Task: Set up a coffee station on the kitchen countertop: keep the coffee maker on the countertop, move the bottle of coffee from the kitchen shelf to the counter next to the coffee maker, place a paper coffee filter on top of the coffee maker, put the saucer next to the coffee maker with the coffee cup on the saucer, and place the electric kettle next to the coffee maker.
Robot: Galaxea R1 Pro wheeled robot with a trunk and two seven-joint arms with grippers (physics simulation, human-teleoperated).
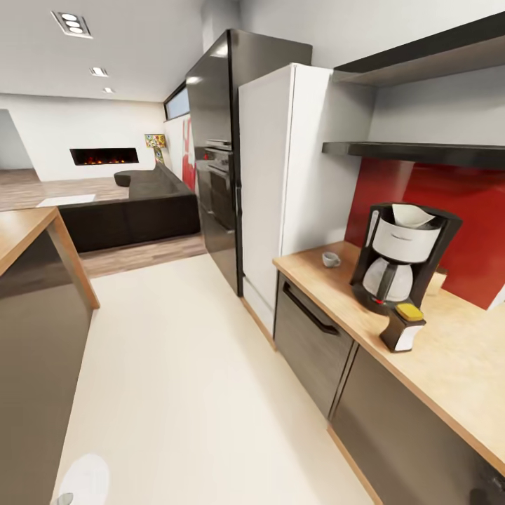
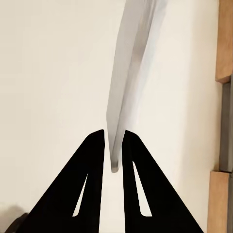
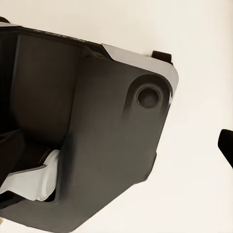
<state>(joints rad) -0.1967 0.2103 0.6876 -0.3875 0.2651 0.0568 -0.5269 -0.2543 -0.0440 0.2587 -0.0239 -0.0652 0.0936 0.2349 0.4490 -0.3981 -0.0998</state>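
Saucer (image 2: 127,87) edge-on in left claw (image 2: 114,145)

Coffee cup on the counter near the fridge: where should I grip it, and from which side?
Take the coffee cup by its rim from above: it stands upright, mouth open, with bare countertop around it. Its handle is too small to make out.

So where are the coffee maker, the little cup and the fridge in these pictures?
coffee maker (image 1: 401,270): head view, on its glass carafe.
coffee cup (image 1: 331,259): head view, on the cup's side, on the countertop.
fridge (image 1: 263,182): head view, on its white door.
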